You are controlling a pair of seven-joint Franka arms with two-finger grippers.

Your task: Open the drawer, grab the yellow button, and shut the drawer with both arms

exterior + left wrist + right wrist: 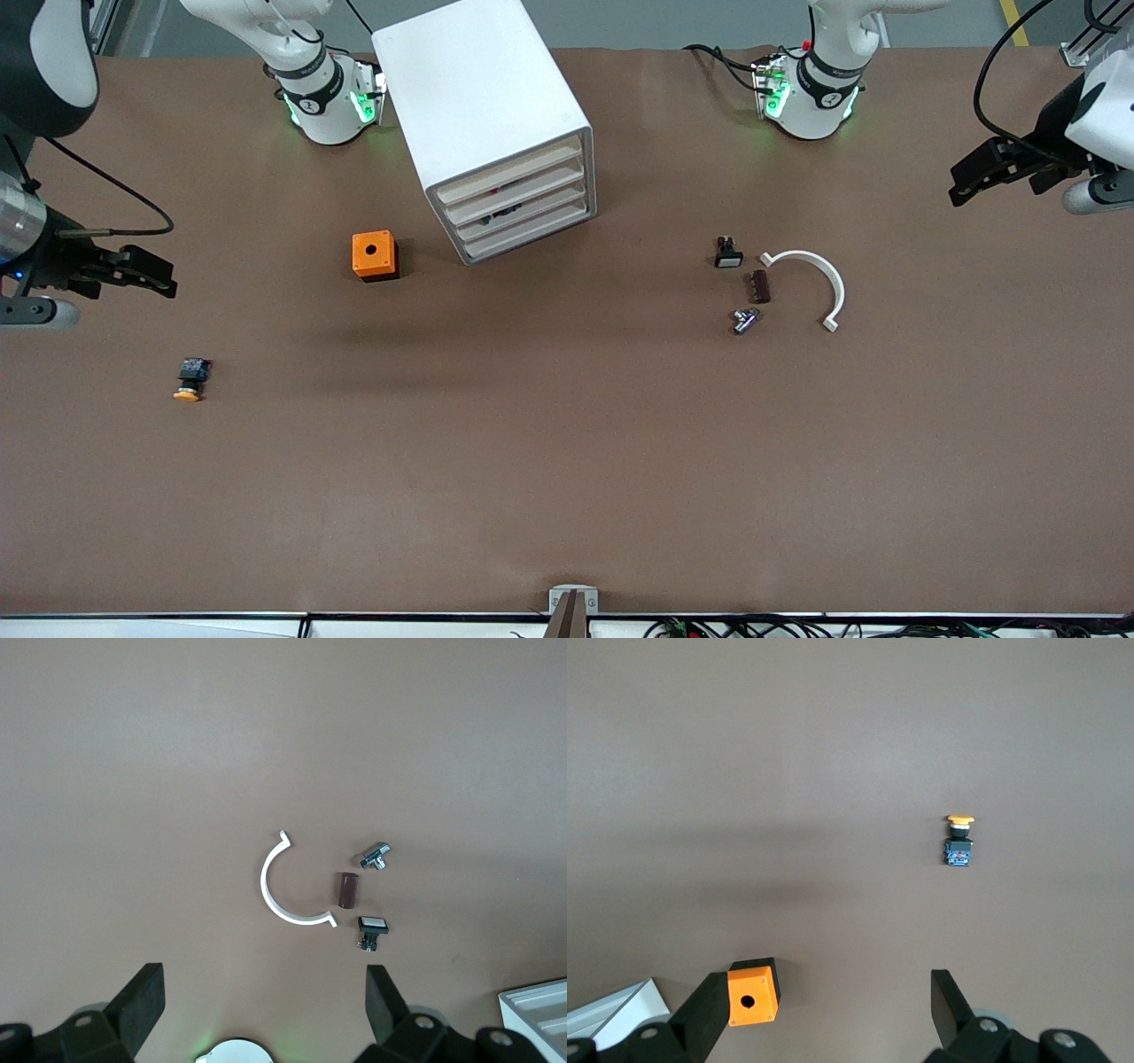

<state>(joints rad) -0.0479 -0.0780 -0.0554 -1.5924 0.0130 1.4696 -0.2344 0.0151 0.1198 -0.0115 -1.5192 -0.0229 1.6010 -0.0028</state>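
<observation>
Cabinet (pixel 496 124) all shut; top drawer (pixel 509 173) flush w/ front. Button (pixel 190 379) lies on the bench (pixel 567 461), well clear of cabinet, toward right arm's end. Brace the cabinet w/ one arm, pull straight w/ the other. Left claw (pixel 966 182) and right claw (pixel 155 273): both spread wide, empty, touching nothing.

We see a wide table covered in a matte brown sheet (pixel 567 461), evenly lit, with soft shadows near its middle. Above its top edge runs a strip of grey floor (pixel 638 22) with a yellow painted line (pixel 1014 22) at the corner toward the left arm's end. Along the bottom edge we see a white rail (pixel 151 627), a small grey metal bracket (pixel 573 601) at its middle, and tangled black cables (pixel 797 627).
</observation>
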